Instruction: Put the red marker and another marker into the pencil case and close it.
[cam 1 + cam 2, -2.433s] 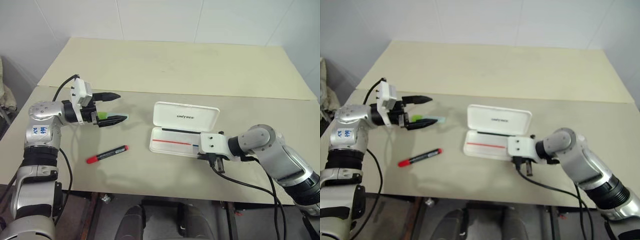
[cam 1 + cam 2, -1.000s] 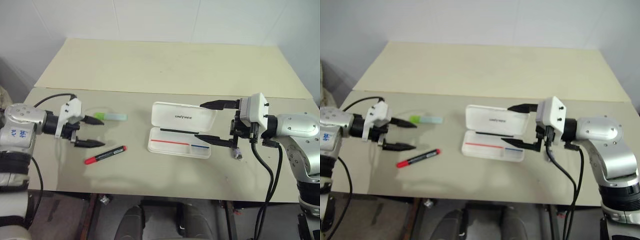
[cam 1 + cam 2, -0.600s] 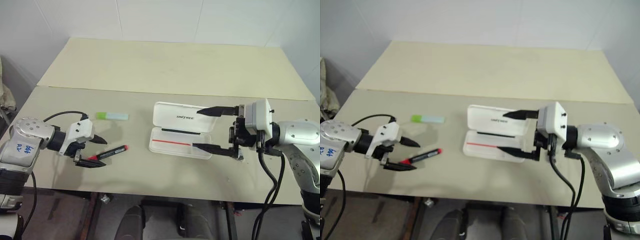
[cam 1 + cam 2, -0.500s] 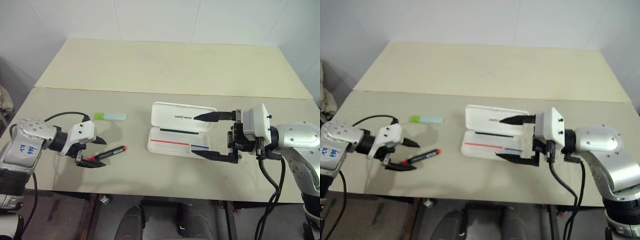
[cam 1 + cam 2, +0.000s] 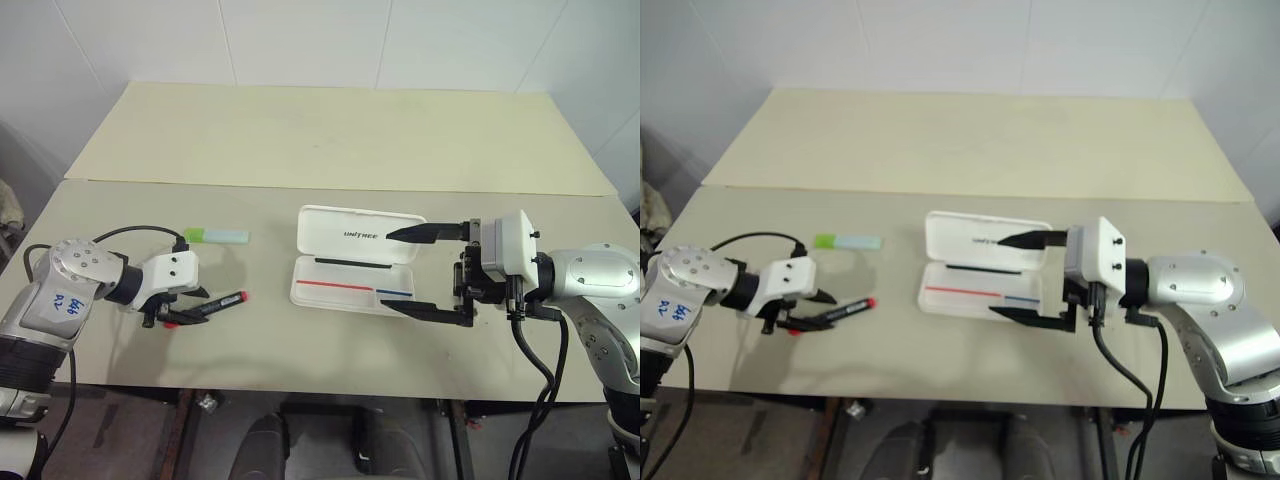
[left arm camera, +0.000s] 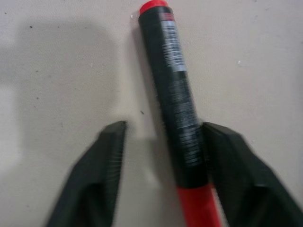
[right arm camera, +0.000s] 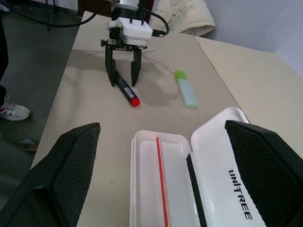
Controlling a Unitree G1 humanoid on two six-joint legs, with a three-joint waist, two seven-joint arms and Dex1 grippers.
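The left tool point(image 5: 190, 310) sits low on the beige table point(image 5: 330, 130), its two black fingers point(image 6: 94, 184) straddling the red marker point(image 5: 210, 305), which lies flat on the table. Seen from the wrist, one finger rests against the marker's black barrel near the red cap, while the other stands a little apart from it — the tool is partly narrowed around the marker, not yet pinching it. A pale label with small print runs along the barrel point(image 6: 173, 52); the print is too fine to read.

Just beyond the marker lies the light-green highlighter point(image 5: 216, 235) with its pale cap, flat on the table and apart from both tools.

In the middle of the table the white pencil case point(image 5: 355, 265) lies open, lid tipped back. Dark lettering on the lid reads "UNITREE" point(image 7: 239, 196). A red stripe and a shorter blue one run along the inside of the tray point(image 5: 340, 290), which holds no markers.

The right tool point(image 5: 410, 270) hangs beside the case's right end with its fingers spread wide — one black finger over the lid's edge, the other over the tray's near corner — gripping nothing.

Blue handwritten marks show on the left arm's grey casing point(image 5: 62, 303), not legible. At the edge of the right wrist view, a person's shoe point(image 7: 12, 111) stands on the floor past the table.
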